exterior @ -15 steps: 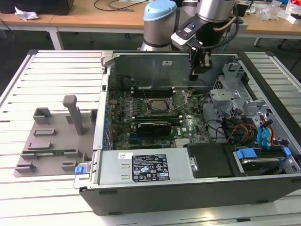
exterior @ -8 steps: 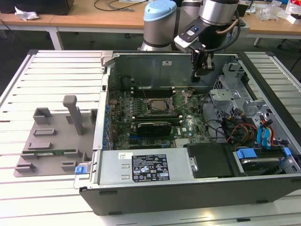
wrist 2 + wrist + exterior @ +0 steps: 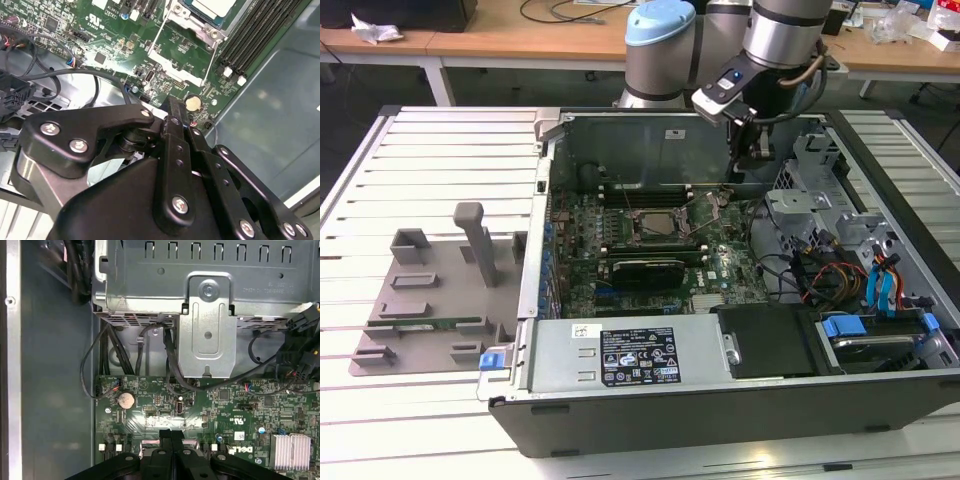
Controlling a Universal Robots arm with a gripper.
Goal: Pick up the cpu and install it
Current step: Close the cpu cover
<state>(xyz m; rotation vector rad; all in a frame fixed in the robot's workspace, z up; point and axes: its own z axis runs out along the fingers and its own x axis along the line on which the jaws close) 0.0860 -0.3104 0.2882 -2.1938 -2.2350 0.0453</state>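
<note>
The cpu (image 3: 658, 222) is a small pale silver square lying in the socket in the middle of the green motherboard (image 3: 720, 270), inside the open computer case. In the second wrist view the cpu (image 3: 212, 6) shows, with the hinged metal socket frame (image 3: 182, 62) swung open beside it. My black gripper (image 3: 738, 170) hangs over the back of the board, toward the exterior view's right of the socket and apart from the chip. Its fingers (image 3: 171, 440) are pressed together with nothing between them, and the gripper (image 3: 177, 112) hovers near the coin battery (image 3: 192, 103).
A grey fixture (image 3: 430, 290) on the exterior view's left holds a green memory stick (image 3: 430, 322). The power supply (image 3: 620, 360) fills the case front. A metal drive cage (image 3: 207, 325), black cables (image 3: 170, 365) and a silver heatsink (image 3: 292, 450) border the board.
</note>
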